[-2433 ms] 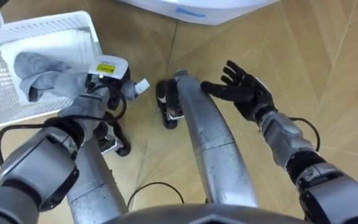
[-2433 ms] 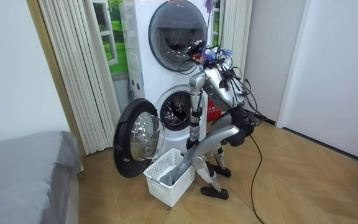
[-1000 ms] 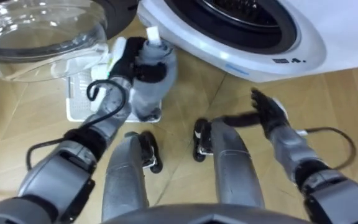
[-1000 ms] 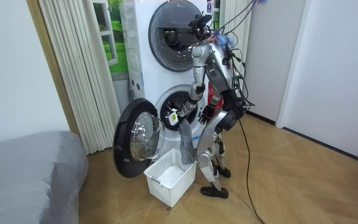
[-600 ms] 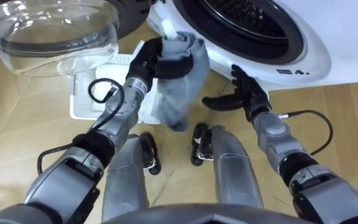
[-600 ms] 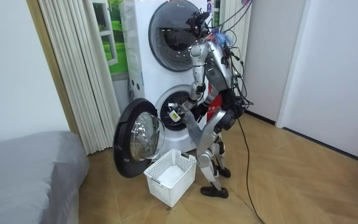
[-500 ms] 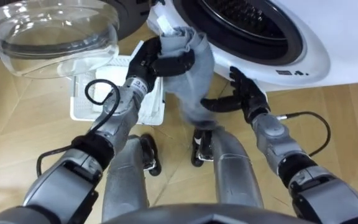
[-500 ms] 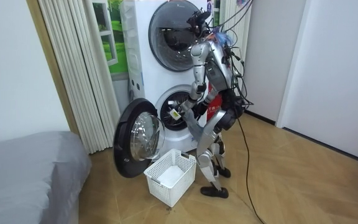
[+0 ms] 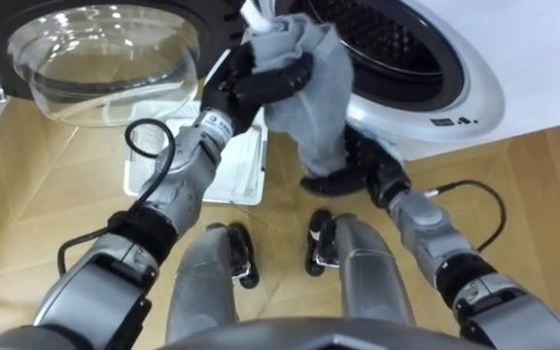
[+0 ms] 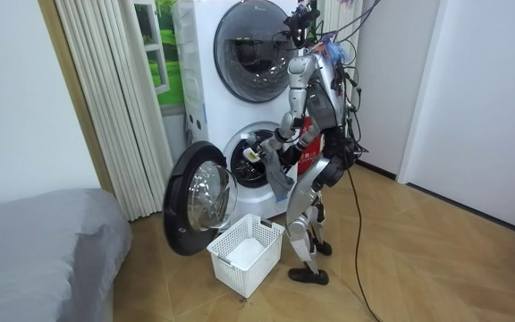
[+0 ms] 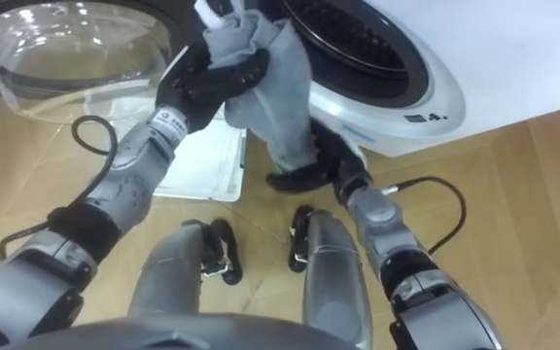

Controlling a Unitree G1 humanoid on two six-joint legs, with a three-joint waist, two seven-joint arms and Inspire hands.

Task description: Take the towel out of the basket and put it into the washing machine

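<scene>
My left hand (image 9: pixel 253 80) is shut on the top of a grey towel (image 9: pixel 314 92) and holds it up just in front of the washing machine's open drum (image 9: pixel 387 39). The towel hangs down over the lower rim of the opening. Below it, my right hand (image 9: pixel 363 173) is open, its thumb and fingers against the hanging end. In the room view I stand upright, close to the lower machine (image 10: pixel 250 159), with the towel (image 10: pixel 280 182) at the height of its opening. The round glass door (image 9: pixel 105 49) stands swung open to my left.
A white plastic basket (image 9: pixel 246 180) sits on the wooden floor under my left arm, beside the open door (image 10: pixel 195 204). A second machine (image 10: pixel 253 49) is stacked above the lower one. A grey bed (image 10: pixel 34 250) and curtains (image 10: pixel 105 98) fill the room view's left.
My left hand has lifted the towel out of the basket and up to the drum opening as I straightened. My right hand has come in under the towel's lower end.
</scene>
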